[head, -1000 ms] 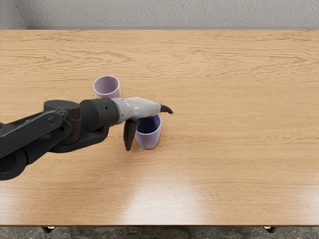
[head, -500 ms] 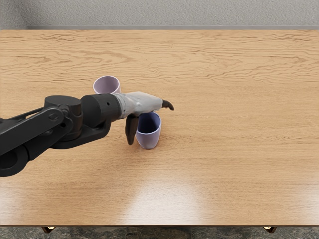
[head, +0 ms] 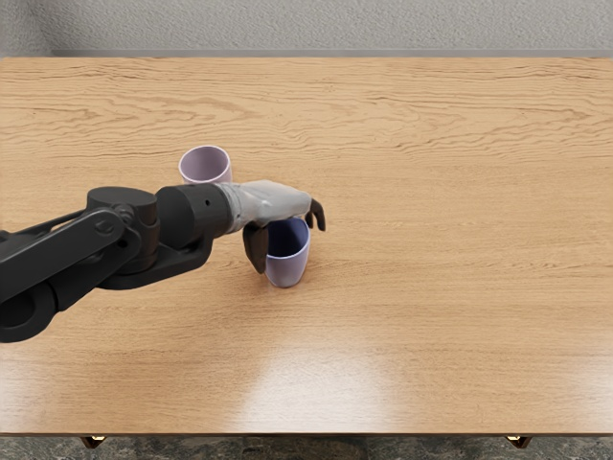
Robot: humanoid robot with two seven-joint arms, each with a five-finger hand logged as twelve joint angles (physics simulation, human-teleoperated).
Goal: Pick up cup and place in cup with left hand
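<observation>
Seen from above at a slant: a wooden tabletop point(head: 460, 287), pale and grained, nearly filling the view. Beyond its far edge, a rough grey wall point(head: 335, 24). From the picture's left edge, a jointed black left arm point(head: 120, 230), extended toward the middle. Below the near edge, a strip of dark, mottled floor point(head: 306, 448). At the end of the arm, the left hand point(head: 290, 251), light grey at the back with black digits, directly over and around the blue-violet cup point(head: 287, 269). Position of this cup: upright on the tabletop, left of centre, with dark blue interior visible beneath the palm. Farther back and to the left, the pinkish cup point(head: 205, 165), also upright and separate from the blue-violet one, with lower part hidden behind the wrist. On the blue-violet cup's right side, the fingers point(head: 319, 213), bent downward; on its left, the thumb point(head: 256, 247), overlapping the cup's outline. Spacing: about a cup's breadth apart. Contact and grip: not possible to tell from this view. Smallest, under the near edge, two brass-coloured fittings point(head: 518, 441).
</observation>
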